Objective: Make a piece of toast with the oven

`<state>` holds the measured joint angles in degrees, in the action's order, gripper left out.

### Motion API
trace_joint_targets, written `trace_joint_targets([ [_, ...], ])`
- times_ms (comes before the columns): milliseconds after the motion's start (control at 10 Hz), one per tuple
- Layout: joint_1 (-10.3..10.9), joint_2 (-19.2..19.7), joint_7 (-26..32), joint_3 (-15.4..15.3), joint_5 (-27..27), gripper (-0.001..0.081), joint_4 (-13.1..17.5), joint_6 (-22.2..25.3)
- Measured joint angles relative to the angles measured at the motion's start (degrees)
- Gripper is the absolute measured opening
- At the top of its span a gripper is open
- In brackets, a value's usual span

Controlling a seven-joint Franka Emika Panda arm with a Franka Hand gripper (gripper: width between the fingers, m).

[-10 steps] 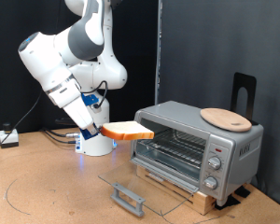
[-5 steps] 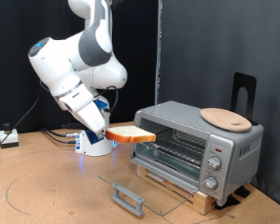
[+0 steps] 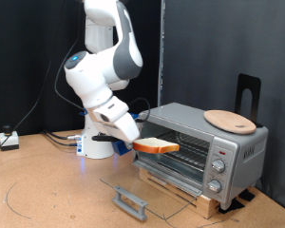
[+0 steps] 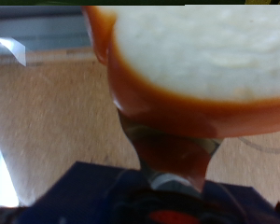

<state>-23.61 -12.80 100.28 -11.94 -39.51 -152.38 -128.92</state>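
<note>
My gripper (image 3: 136,142) is shut on a spatula carrying the piece of toast (image 3: 157,146), a flat slice with an orange-tan crust and a pale face, held level just in front of the oven's open mouth. The oven (image 3: 204,144) is a silver toaster oven on the exterior view's right, with its glass door (image 3: 147,185) folded down flat and its wire rack (image 3: 180,147) showing inside. In the wrist view the toast (image 4: 196,56) fills the upper right of the frame and the spatula's metal neck shows against its crust.
A round light-wood board (image 3: 228,120) lies on top of the oven. The oven stands on a wooden pallet (image 3: 185,190). A black stand (image 3: 247,95) rises behind it. The knobs (image 3: 217,171) are on the oven's panel at the exterior view's right. Cables lie on the table at the left.
The arm has swung towards the exterior view's right and lowered, carrying the toast from left of the oven to just in front of its opening.
</note>
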Motion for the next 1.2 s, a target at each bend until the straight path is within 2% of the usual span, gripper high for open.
trace_joint_targets([
  [200, 1.8, -1.0, -0.9, -3.1, -1.2, 0.0461, -2.6, -3.5],
  [400, 3.1, -1.4, -2.9, -7.3, -1.1, 0.0461, -5.8, -10.1],
  [600, 4.4, -1.3, -3.0, -9.9, -2.6, 0.0461, -7.8, -14.9],
  [900, 5.1, -1.4, -2.6, -10.7, -6.0, 0.0461, -7.9, -16.0],
  [1200, 5.1, -3.1, -1.7, -9.8, -7.6, 0.0461, -6.3, -14.1],
])
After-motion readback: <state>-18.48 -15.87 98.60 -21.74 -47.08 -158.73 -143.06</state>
